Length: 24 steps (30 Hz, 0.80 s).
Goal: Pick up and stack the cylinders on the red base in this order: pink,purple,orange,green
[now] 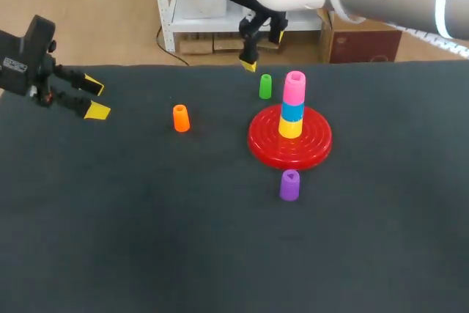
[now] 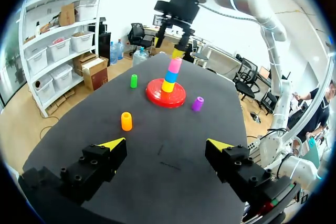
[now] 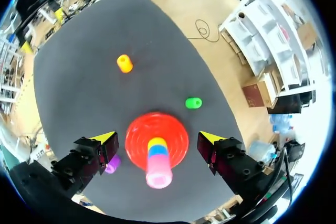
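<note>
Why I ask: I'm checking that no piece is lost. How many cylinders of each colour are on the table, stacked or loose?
pink cylinder: 1
blue cylinder: 1
yellow cylinder: 1
green cylinder: 1
orange cylinder: 1
purple cylinder: 1
Total: 6

Red base has a yellow piece, blue piece and the pink cylinder stacked on it, pink on top. Purple cylinder sits just in front, green cylinder just behind, orange cylinder off left. Left gripper hangs far left, fingers spread; right gripper is up behind the green one.
</note>
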Tool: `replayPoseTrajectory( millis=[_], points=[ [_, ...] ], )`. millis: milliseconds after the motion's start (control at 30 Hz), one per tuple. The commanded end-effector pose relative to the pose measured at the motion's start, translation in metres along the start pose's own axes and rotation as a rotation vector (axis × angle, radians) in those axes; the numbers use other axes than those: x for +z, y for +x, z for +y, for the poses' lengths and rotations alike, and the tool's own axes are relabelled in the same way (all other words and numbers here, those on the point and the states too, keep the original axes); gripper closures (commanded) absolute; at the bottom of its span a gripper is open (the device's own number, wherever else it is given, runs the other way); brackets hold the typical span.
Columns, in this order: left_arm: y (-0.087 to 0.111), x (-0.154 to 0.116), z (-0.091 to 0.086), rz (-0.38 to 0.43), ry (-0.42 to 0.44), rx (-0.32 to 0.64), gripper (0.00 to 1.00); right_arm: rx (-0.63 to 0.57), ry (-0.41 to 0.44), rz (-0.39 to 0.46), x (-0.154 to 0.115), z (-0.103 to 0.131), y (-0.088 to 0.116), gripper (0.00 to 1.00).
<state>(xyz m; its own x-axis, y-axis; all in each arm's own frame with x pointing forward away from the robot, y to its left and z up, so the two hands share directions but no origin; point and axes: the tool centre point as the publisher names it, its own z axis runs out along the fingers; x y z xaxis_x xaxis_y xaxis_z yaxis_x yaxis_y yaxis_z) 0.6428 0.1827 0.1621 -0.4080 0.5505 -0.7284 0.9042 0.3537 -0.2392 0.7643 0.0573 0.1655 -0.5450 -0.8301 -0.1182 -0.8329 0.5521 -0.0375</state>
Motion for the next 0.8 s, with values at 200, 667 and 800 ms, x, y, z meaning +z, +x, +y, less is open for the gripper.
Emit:
replayPoseTrajectory(
  millis=[200,667,800],
  points=[
    [0.001,0.000,0.000,-0.003,0.000,0.002,0.00,0.045,-0.074,0.045,0.011,-0.036,-0.020,0.00],
    [0.001,0.000,0.000,-0.003,0.000,0.002,0.00,0.103,-0.086,0.055,0.039,-0.033,-0.019,0.00],
    [0.001,0.000,0.000,-0.003,0.000,0.002,0.00,0.049,-0.067,0.052,0.037,-0.025,-0.023,0.00]
  ],
)
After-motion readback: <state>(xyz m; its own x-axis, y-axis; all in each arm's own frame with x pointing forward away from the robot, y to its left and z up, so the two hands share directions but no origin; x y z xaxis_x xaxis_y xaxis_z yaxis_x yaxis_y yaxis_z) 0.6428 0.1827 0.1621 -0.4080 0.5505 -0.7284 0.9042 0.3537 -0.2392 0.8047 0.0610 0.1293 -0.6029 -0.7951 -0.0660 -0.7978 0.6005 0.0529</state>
